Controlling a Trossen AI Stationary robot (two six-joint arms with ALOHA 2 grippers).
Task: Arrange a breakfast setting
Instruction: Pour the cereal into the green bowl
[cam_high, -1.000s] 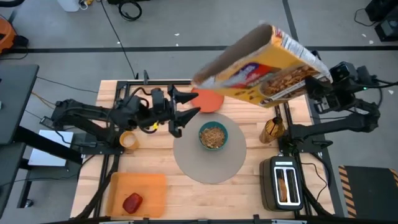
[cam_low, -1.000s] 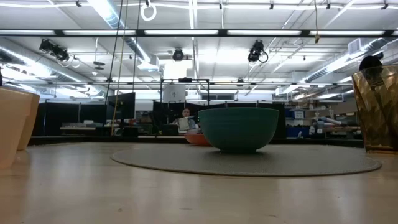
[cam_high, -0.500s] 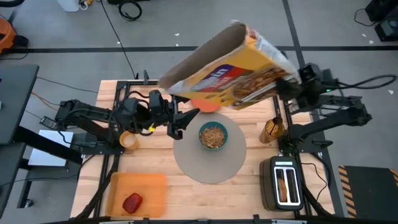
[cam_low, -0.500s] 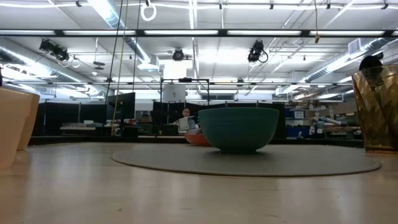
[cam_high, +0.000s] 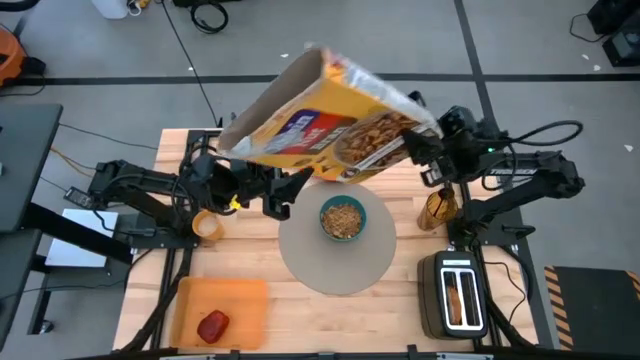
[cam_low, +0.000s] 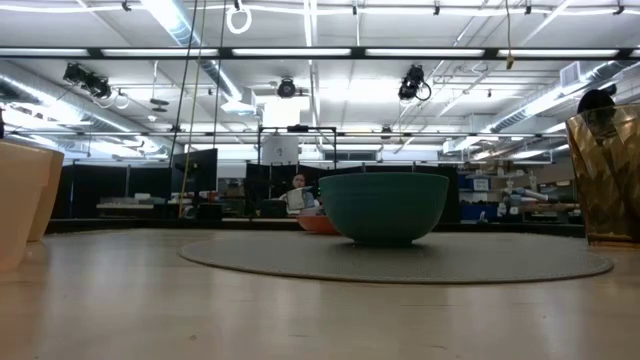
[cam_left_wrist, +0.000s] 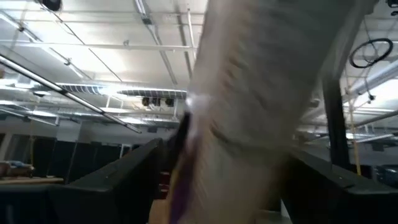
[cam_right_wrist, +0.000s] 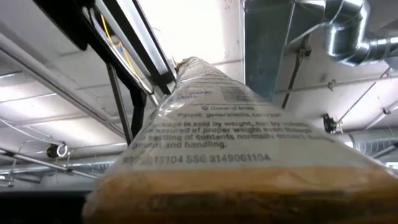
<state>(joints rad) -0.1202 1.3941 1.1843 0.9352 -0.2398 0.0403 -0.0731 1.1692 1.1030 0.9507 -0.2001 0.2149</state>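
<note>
My right gripper (cam_high: 426, 160) is shut on the yellow cereal box (cam_high: 320, 125), which lies tilted in the air above the table's far middle. My left gripper (cam_high: 292, 195) is open and stands under the box's left part; whether it touches the box I cannot tell. The teal bowl (cam_high: 343, 217), with cereal in it, stands on the round grey mat (cam_high: 338, 262). The box hides most of the orange plate (cam_high: 322, 180). The small yellow cup (cam_high: 206, 226) stands at the left. The red apple (cam_high: 212, 325) lies on an orange board (cam_high: 235, 300). Toast (cam_high: 456, 298) sticks out of the toaster's slots. No spoon shows. My right gripper holds the cereal box at its right end (cam_high: 412, 145), slanting up from the table's right side. The high view shows the fingers. The box hangs lifted clear, its long side slanting out toward the table's left. Its printed side fills the right wrist view.
The black-and-silver toaster (cam_high: 455, 295) stands at the near right. An amber glass (cam_high: 438, 208) stands right of the mat. Bare wood lies between the mat and the board.
My right gripper has gone toward the table's left edge with the cereal box. The box has swung from the far right corner over the orange plate and my left gripper. My left gripper has drawn back a little toward the left edge.
</note>
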